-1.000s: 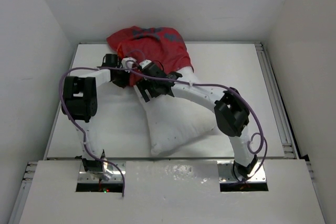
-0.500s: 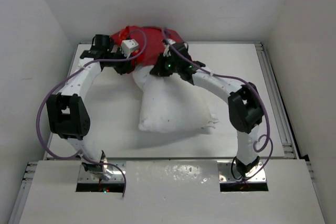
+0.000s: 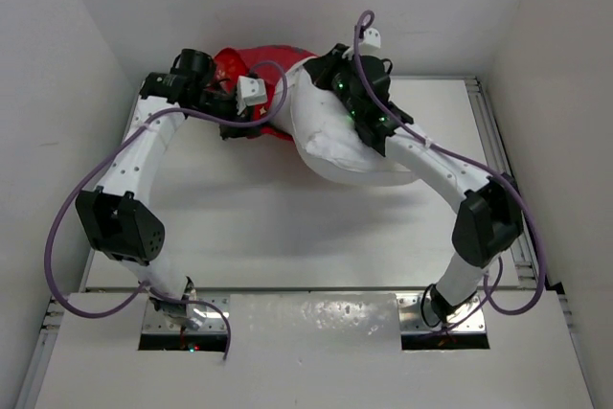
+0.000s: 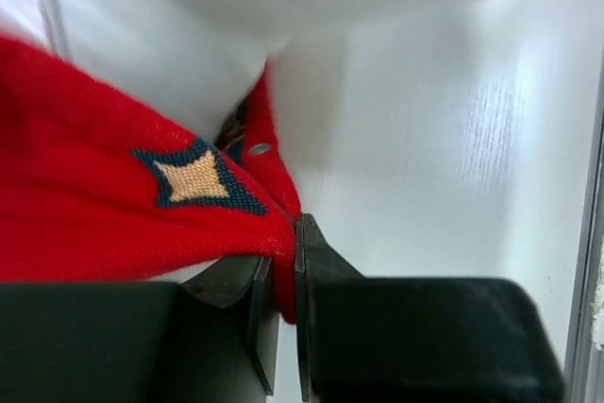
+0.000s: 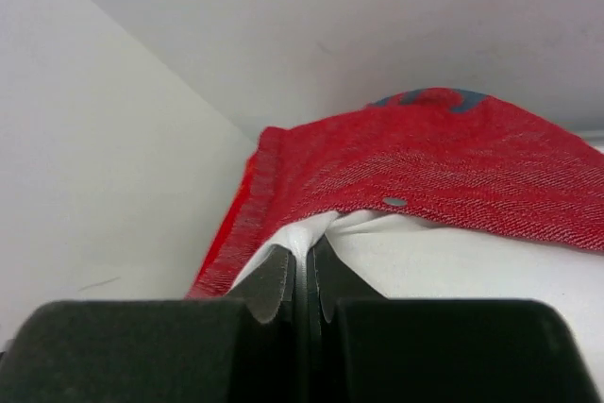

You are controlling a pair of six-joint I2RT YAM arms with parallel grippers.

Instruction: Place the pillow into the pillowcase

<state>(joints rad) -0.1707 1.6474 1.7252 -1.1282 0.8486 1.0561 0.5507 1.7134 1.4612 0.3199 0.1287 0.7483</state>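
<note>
The red pillowcase (image 3: 257, 56) is bunched up at the back of the table against the wall. The white pillow (image 3: 337, 146) hangs below my right arm, with its upper end at the pillowcase's mouth. My left gripper (image 3: 233, 122) is shut on the pillowcase's red hem (image 4: 280, 233); a gold diamond motif shows on the cloth. My right gripper (image 3: 318, 70) is shut on a pinch of the white pillow (image 5: 316, 233), right under the pillowcase's red edge (image 5: 425, 167). That edge drapes over the pillow (image 5: 453, 271).
White walls close in the table (image 3: 287, 227) at the back and on both sides. A metal rail (image 3: 503, 170) runs along the right edge. Purple cables loop off both arms. The arm bases sit at the near edge.
Both arms have risen, the right one toward the back wall. The right gripper has shut on the pillow and lifted it toward the pillowcase. The left gripper has kept hold of the red cloth.
</note>
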